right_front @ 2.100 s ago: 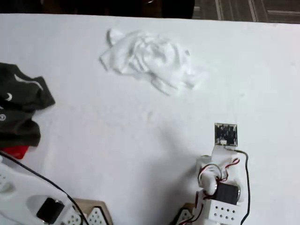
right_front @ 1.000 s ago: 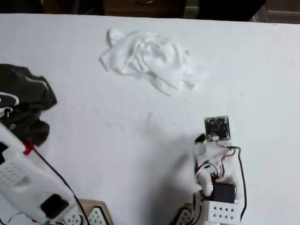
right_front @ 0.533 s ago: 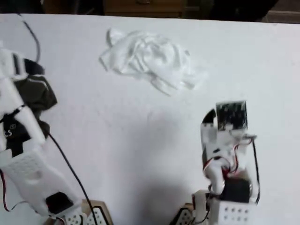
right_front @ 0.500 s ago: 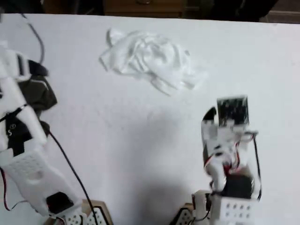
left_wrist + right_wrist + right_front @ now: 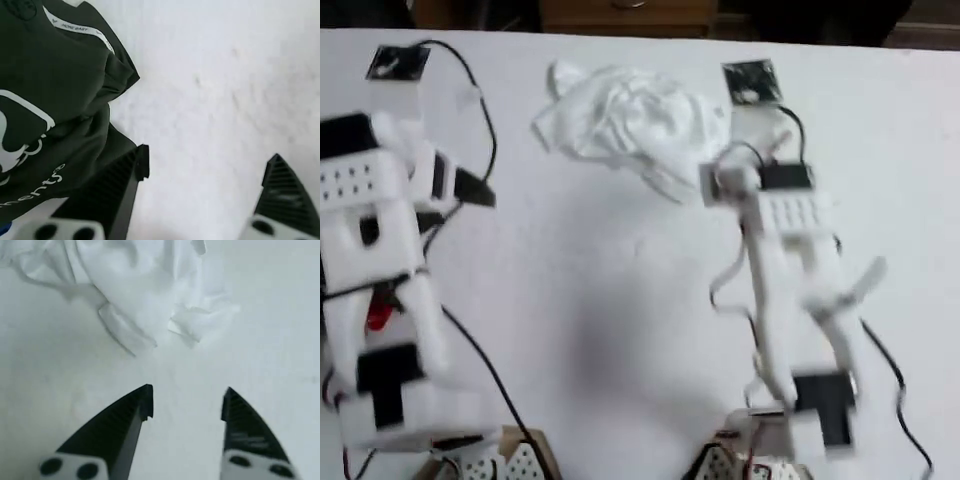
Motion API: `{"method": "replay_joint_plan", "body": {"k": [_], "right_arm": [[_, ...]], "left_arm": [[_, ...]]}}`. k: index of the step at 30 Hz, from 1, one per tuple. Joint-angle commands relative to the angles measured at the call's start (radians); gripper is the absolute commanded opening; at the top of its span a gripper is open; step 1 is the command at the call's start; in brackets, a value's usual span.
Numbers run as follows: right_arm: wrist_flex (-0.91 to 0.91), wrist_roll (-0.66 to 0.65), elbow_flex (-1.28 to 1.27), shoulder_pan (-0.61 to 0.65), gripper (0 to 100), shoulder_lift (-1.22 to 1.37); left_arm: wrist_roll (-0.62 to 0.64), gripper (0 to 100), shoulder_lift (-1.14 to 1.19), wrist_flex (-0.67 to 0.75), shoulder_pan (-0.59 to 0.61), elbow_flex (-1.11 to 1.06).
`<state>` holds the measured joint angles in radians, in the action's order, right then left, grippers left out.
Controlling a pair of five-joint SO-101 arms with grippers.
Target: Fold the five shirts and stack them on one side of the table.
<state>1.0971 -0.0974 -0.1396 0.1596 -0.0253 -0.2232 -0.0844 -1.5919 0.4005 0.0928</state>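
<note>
Right hand point(image 5: 187, 400), wide open and empty, may snag bunched layers of white shirt point(image 5: 140, 290) (left hand point(image 5: 207, 165) equally open, empty).

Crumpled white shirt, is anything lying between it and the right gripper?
Nothing visible. The right gripper is open, and bare white tabletop is all that separates its tips from the near edge of the crumpled white shirt.
</note>
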Motion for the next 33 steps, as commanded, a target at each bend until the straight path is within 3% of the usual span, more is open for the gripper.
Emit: {"method": "replay_joint_plan", "body": {"k": [1, 7, 17, 19, 22, 25, 27, 31, 33], "right_arm": [[0.067, 0.014, 0.311, 0.048, 31.6, 0.288], [0.087, 0.020, 0.700, 0.068, 31.7, 0.685], [0.090, 0.020, 1.198, 0.073, 31.4, 1.156], [0.139, 0.014, 1.278, 0.073, 26.8, 1.191], [0.243, 0.012, 1.367, 0.071, 2.3, 1.218], [0.371, 0.012, 1.435, 0.064, 6.8, 1.221], [0.466, 0.012, 1.494, 0.064, 1.3, 1.213], [0.670, 0.012, 1.666, 0.093, 1.6, 1.188], [0.677, 0.012, 1.718, 0.101, 1.9, 1.167]], "left_arm": [[0.000, 37, -0.226, 0.204, 0.000, -0.355], [0.000, 37, -0.462, 0.390, 0.002, -0.739], [-0.011, 37, -0.615, 0.397, 0.003, -0.854], [-0.048, 37, -0.615, 0.400, 0.003, -0.854], [-0.072, 37, -0.614, 0.402, 0.003, -0.854], [-0.077, 37, -0.614, 0.402, 0.003, -0.854], [-0.077, 37, -0.614, 0.404, 0.003, -0.854], [-0.075, 37, -0.612, 0.417, 0.003, -0.855], [-0.071, 37, -0.612, 0.417, 0.003, -0.855]]}}
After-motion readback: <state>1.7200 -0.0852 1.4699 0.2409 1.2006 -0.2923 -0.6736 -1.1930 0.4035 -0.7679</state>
